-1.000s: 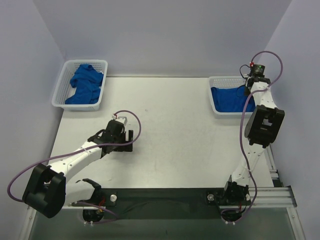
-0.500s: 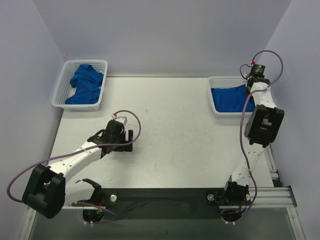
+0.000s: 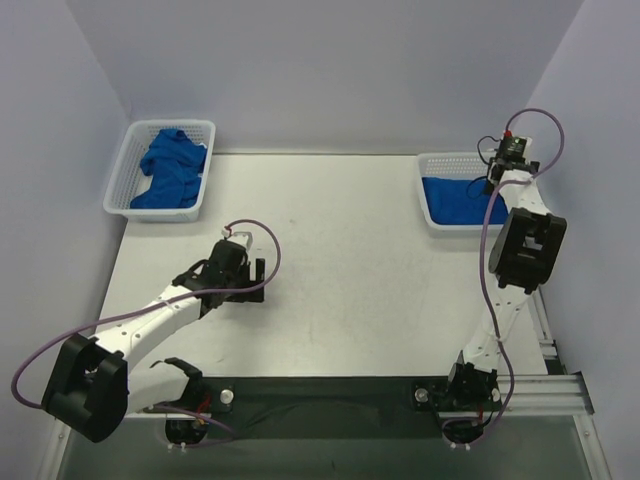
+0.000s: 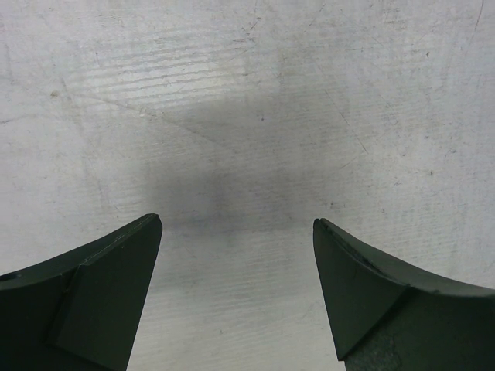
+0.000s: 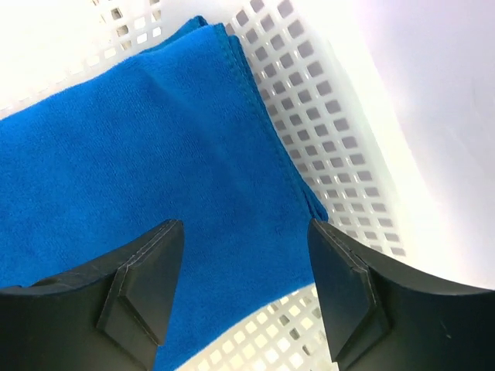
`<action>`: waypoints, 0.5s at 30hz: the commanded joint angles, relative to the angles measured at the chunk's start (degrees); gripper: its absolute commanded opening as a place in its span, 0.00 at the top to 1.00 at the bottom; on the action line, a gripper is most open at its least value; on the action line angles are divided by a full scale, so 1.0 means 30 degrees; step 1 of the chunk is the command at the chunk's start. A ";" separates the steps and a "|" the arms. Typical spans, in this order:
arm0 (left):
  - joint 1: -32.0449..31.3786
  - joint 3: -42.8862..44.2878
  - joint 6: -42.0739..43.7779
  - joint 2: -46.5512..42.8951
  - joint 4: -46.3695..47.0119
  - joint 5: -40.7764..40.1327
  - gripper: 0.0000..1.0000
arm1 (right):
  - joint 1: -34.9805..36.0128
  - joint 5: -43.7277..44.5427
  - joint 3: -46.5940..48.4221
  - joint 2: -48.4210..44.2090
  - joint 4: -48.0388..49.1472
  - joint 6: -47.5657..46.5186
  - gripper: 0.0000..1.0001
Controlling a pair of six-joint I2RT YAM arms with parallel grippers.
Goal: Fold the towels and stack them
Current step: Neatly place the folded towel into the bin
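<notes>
**Right tool** (image 5: 246, 228): the jaws stand apart with nothing between them. The tool hangs directly over the folded towel (image 5: 139, 139). That towel lies flat in the right basket (image 5: 309, 100), its hemmed edge running just inside the mesh wall. It sits below the fingertips and is not gripped. Judgement: this basket serves as the stacking place, and the jaws are parted so the cloth lies flat and undisturbed. Its square lie against the wall suits a stack.

**Left tool** (image 4: 237, 224): the jaws are wide apart and empty, pointed down at the bare bench (image 4: 247, 93). No cloth is near it. Judgement: it is parked over the open working area, where a towel would be spread for folding, well apart from the other arm.

**Crumpled towels** (image 3: 170, 172): these are heaped in the left basket (image 3: 118, 190), well beyond the left tool and off to its left. Neither tool touches them. Judgement: this is the supply not yet folded, so the task is only part done.

**Count:**
- Arms, tools and baskets: two of each.
- Blue cloth: two lots, one per basket.
- Crumpled heap: the number of towels in it cannot be told.
- Folded lot: it shows layered edges at its corner, but whether it is one towel or several cannot be told.
</notes>
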 commanded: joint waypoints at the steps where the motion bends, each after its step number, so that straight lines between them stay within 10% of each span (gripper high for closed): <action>1: -0.0009 0.0336 -0.0102 -0.0443 0.0279 -0.0221 0.09 | -0.0053 -0.0059 -0.0356 -0.2212 0.0528 0.0570 0.36; 15: -0.0008 0.0835 -0.0599 -0.1730 -0.0335 -0.0163 0.10 | 0.2231 -0.9876 -0.2819 -0.3300 -0.0057 0.3528 0.75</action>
